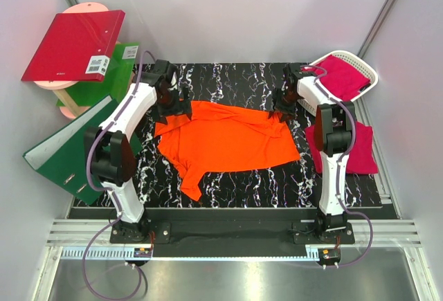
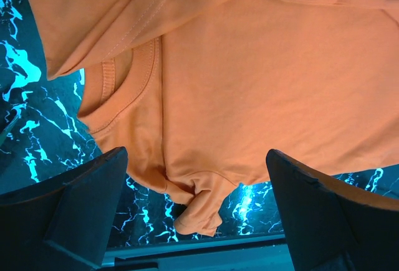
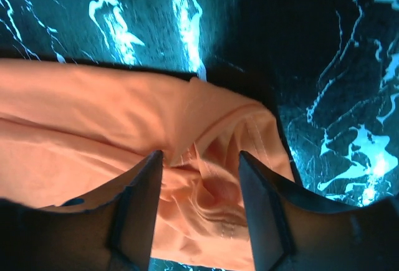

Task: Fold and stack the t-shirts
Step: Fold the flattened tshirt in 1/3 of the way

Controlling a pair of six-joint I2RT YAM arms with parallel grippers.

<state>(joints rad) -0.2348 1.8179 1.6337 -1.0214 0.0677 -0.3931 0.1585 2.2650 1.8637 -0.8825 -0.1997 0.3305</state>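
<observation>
The bright orange t-shirt (image 1: 228,142) lies spread and creased on the black marbled table (image 1: 242,79). My left gripper (image 1: 173,111) hangs wide open over the shirt's far left corner. In the left wrist view the collar (image 2: 118,90) and a bunched sleeve end (image 2: 199,212) lie between the fingers (image 2: 81,202) of the left gripper (image 2: 196,159), untouched. My right gripper (image 1: 282,111) is down at the far right corner. Its jaws stand partly open on either side of a bunched, stitched fold (image 3: 212,184). One magenta t-shirt (image 1: 342,76) fills the basket. Another (image 1: 360,150) lies under the right arm.
The white lattice basket (image 1: 368,67) stands at the far right corner. A red binder (image 1: 73,45) and a green one (image 1: 104,83) rest on a pink round stand (image 1: 69,104) at the far left. Another green binder (image 1: 59,156) leans beside the left arm.
</observation>
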